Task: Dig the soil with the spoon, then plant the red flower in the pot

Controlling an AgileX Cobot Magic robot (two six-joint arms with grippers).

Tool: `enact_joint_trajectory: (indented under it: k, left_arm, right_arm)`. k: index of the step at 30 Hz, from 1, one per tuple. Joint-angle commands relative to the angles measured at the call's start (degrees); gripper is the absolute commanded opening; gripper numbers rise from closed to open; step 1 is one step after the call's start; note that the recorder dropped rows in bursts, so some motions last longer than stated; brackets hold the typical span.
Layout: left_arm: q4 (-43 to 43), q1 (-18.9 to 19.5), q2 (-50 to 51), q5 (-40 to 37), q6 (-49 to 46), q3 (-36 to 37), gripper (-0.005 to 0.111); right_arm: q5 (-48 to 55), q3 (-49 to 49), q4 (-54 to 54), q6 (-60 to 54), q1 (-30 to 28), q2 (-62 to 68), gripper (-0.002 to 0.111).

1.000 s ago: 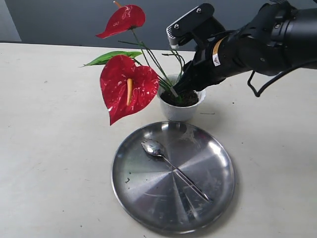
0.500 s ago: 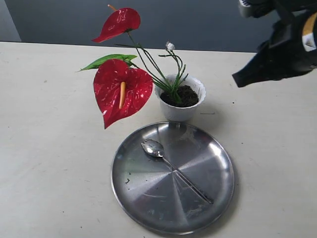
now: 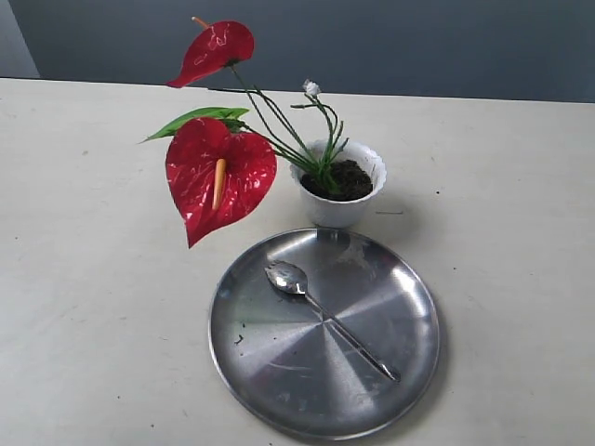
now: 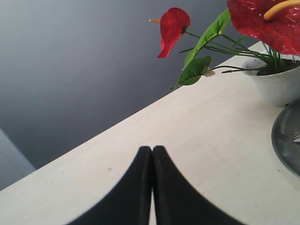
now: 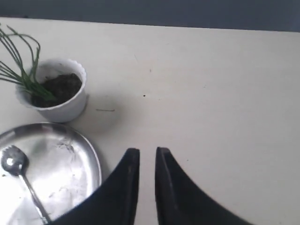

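Observation:
The red flower [image 3: 219,177] stands with its green stems stuck in the dark soil [image 3: 341,180] of the white scalloped pot [image 3: 340,210], leaning left. The silver spoon [image 3: 325,318] lies on the round steel plate [image 3: 279,372], bowl toward the pot. Neither arm shows in the exterior view. My left gripper [image 4: 152,149] is shut with nothing in it, over bare table; the flower [image 4: 172,28] and pot [image 4: 277,86] show beyond it. My right gripper [image 5: 147,151] is slightly open and empty, over the table away from the pot [image 5: 61,110], soil [image 5: 57,86], spoon [image 5: 18,176] and plate [image 5: 75,159].
The pale table [image 3: 84,307] ends at a dark grey backdrop behind. The steel plate sits just in front of the pot and carries a few soil crumbs.
The right arm let go of the flower stems at the pot and pulled back right, out of the exterior view. The flower swayed slightly left and stays standing in the soil.

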State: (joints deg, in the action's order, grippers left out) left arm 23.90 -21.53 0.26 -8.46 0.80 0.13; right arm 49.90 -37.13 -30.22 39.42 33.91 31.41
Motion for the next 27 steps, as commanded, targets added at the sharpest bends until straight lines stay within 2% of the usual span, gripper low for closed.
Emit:
enact_joint_trajectory:
  k: [1,11,13,16,17,20,21,27]
  left_arm:
    - [-0.4,-0.4,-0.3,0.7,0.3,-0.1,0.001]
    - [-0.4,-0.4,-0.3,0.7,0.3,-0.1,0.001]
    - [-0.4,-0.4,-0.3,0.7,0.3,-0.1,0.001]
    - [-0.4,-0.4,-0.3,0.7,0.3,-0.1,0.001]
    - [-0.4,-0.4,-0.3,0.7,0.3,-0.1,0.001]
    - [-0.4,-0.4,-0.3,0.7,0.3,-0.1,0.001]
    - [-0.4,-0.4,-0.3,0.7,0.3,-0.1,0.001]
    - [-0.4,-0.4,-0.3,0.7,0.3,-0.1,0.001]
  right_arm:
    - [4.6,0.6,2.9,3.0,-0.2,-7.9,0.013]
    - [4.7,0.6,2.0,3.9,-0.2,-16.6,0.013]
    - [0.5,2.6,0.0,3.6,-0.2,-16.6,0.013]
    - [-13.1,11.2,-1.7,0.0,-2.1,-18.2,0.013]
    - [-17.6,15.0,1.1,-2.2,-4.7,-19.5,0.013]
    - [-22.1,20.2,8.7,-7.6,-12.7,-22.7,0.013]
    - [-23.9,21.9,11.8,-11.3,-17.6,-24.4,0.013]
    - [-27.7,25.8,25.1,-27.8,-31.5,-30.4,0.013]
